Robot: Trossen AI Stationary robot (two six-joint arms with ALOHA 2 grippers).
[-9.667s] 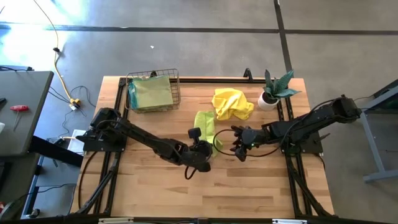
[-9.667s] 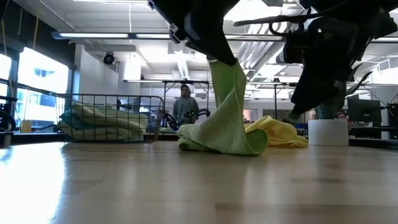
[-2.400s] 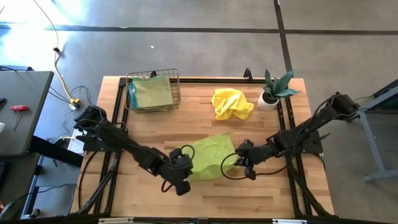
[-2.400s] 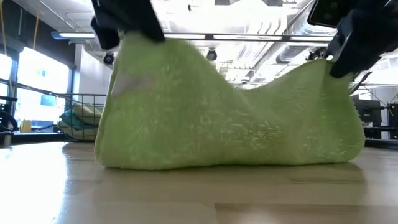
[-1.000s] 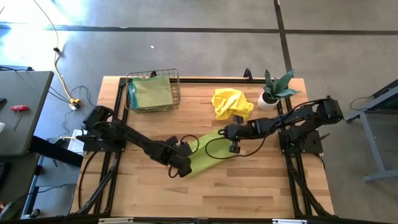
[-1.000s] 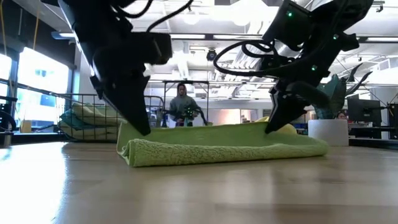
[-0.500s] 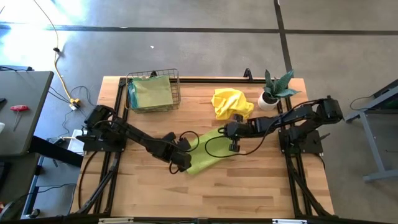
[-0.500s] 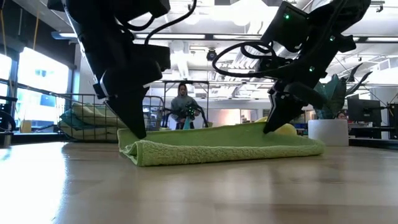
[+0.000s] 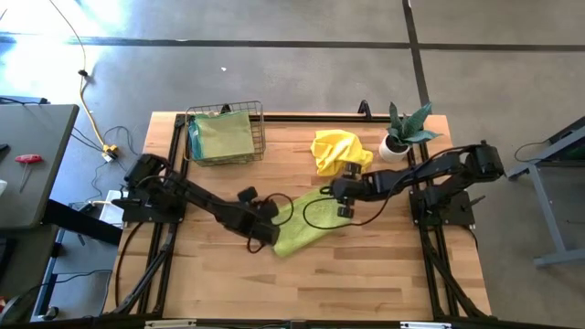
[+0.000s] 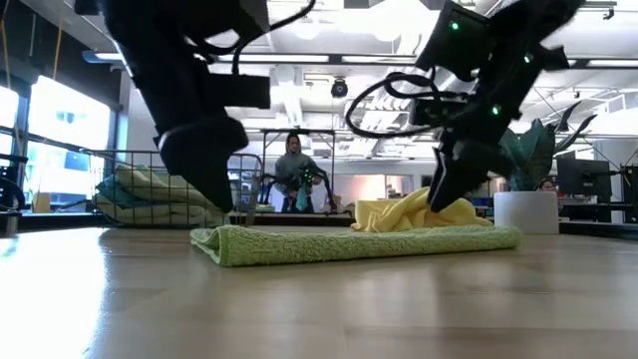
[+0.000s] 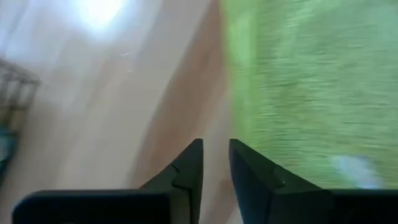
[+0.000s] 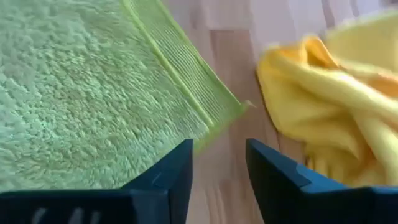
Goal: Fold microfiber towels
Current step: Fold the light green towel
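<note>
A lime green towel lies folded in half on the table's middle; it also shows in the low view. My left gripper hovers just above the table at the towel's left edge, its fingers a narrow gap apart and empty. My right gripper is open and empty above the towel's far right corner. A crumpled yellow towel lies just beyond it, also in the right wrist view. Folded pale green and teal towels lie in the wire basket.
The wire basket stands at the table's far left. A potted plant in a white pot stands at the far right. Bare wood lies between the towel and the near edge. A person stands in the room beyond the table.
Both grippers have let go of the lime towel, and the right one has drawn a little toward the far edge. The towel's far edge, held raised at the right gripper a moment ago, now lies flat on the lower layer.
</note>
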